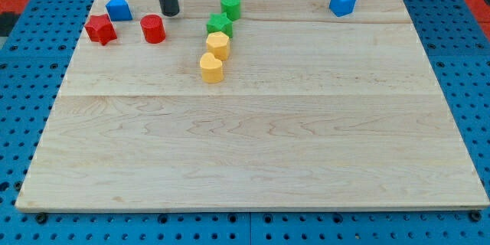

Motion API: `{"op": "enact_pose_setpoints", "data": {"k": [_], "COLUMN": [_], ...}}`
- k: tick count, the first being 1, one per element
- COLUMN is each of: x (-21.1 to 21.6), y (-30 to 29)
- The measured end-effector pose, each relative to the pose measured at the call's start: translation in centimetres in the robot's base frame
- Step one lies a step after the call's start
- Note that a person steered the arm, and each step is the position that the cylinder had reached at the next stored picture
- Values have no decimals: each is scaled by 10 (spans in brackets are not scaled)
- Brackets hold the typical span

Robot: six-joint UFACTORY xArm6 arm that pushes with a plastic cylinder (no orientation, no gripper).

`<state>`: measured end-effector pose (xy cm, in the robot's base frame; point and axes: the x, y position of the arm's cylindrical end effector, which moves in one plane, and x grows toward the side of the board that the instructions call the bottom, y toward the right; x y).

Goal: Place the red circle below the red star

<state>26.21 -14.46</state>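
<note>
While my tip (170, 13) rests bare on the board, gripping nothing:
red circle (153, 28) sits at its seven o'clock, red star (100, 29) at the circle's nine o'clock.

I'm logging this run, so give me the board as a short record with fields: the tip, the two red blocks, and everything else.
tip: my tip just above and right of the red circle, apart from it
red circle: right of the red star, level with it
red star: near the board's left edge
task state: circle not yet below star
other blocks: two blue, two green, two yellow
surface: wooden board
</note>
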Motion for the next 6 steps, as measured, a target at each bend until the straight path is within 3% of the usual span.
{"op": "enact_pose_setpoints", "data": {"k": [2,3,5,6], "x": [81,88,101,104], "y": [-8,21,-68,-39]}}
